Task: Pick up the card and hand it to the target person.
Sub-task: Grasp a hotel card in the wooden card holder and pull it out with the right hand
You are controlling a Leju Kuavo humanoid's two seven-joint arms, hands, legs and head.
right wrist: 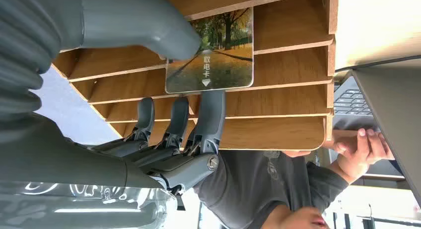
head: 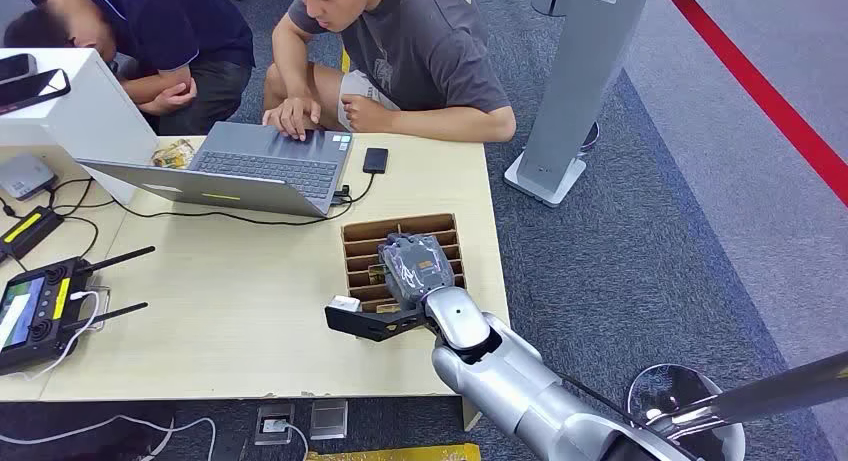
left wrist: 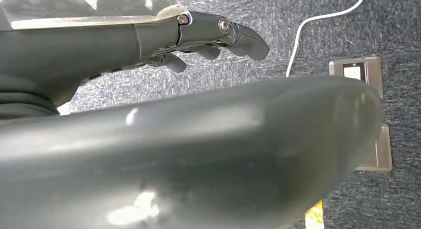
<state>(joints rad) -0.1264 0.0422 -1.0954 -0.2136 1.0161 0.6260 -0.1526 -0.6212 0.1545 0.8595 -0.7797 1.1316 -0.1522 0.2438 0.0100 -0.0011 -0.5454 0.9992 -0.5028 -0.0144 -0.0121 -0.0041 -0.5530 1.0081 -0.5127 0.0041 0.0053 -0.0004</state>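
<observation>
A card (right wrist: 218, 55) printed with an autumn tree scene stands in a slot of the brown slotted wooden holder (head: 400, 231) at the table's right side. My right hand (head: 415, 266) is lowered into the holder. In the right wrist view the thumb (right wrist: 149, 28) lies on the card's face and the fingers (right wrist: 211, 110) reach up behind its edge, so the card is pinched between them while still in the slot. My left hand (left wrist: 213, 40) hangs over the carpet with loosely curved fingers, holding nothing. A person in a grey shirt (head: 420, 51) crouches at the table's far side.
An open laptop (head: 260, 166) and a black phone (head: 375, 160) lie behind the holder. A remote controller (head: 40, 306) and cables sit at the left by a white box (head: 80, 111). A second person (head: 150, 31) crouches far left. A grey stand (head: 580, 81) rises on the right.
</observation>
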